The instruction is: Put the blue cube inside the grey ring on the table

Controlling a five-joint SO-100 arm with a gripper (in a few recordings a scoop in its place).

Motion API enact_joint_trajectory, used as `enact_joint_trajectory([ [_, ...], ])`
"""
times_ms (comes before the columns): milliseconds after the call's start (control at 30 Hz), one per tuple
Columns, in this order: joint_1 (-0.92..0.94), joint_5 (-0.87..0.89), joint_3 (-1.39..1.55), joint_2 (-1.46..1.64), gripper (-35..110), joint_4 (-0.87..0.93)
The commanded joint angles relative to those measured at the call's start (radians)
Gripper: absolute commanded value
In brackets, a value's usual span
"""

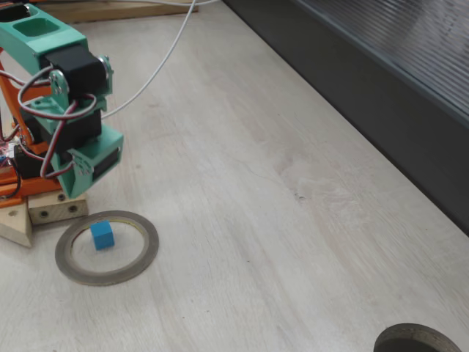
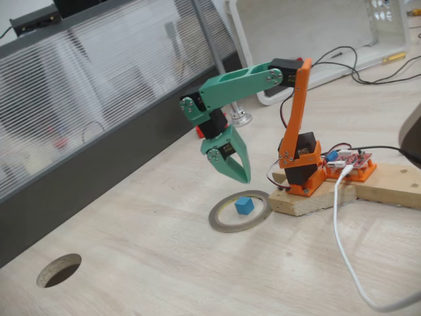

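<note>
The blue cube (image 1: 102, 235) (image 2: 244, 205) rests on the table (image 1: 293, 220) inside the grey ring (image 1: 150, 246) (image 2: 217, 220), clear of the ring's inner rim. My green gripper (image 2: 245, 178) hangs above the ring's far edge and points down. Its fingers meet at the tips with nothing between them, and it touches neither the cube nor the ring. In a fixed view the gripper (image 1: 77, 187) shows just behind the ring, next to the arm's base.
The arm's orange base stands on a wooden block (image 2: 368, 187) right beside the ring. A dark ribbed panel (image 1: 381, 66) (image 2: 99, 85) runs along the table's far side. A round dark opening (image 1: 418, 339) (image 2: 59, 270) sits in the tabletop. A white cable (image 2: 342, 243) trails over the table.
</note>
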Motion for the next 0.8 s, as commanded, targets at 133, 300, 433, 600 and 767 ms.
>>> enact_joint_trajectory([
  [133, 0.009, 0.006, -0.002, 0.040, 0, 0.092],
  [300, 0.008, 0.002, 0.037, 0.026, 0, 0.092],
  [433, 0.008, 0.005, 0.094, 0.037, 0, 0.091],
  [600, 0.000, 0.005, 0.095, 0.031, 0, 0.091],
  [767, 0.000, 0.005, 0.095, 0.028, 0, 0.091],
])
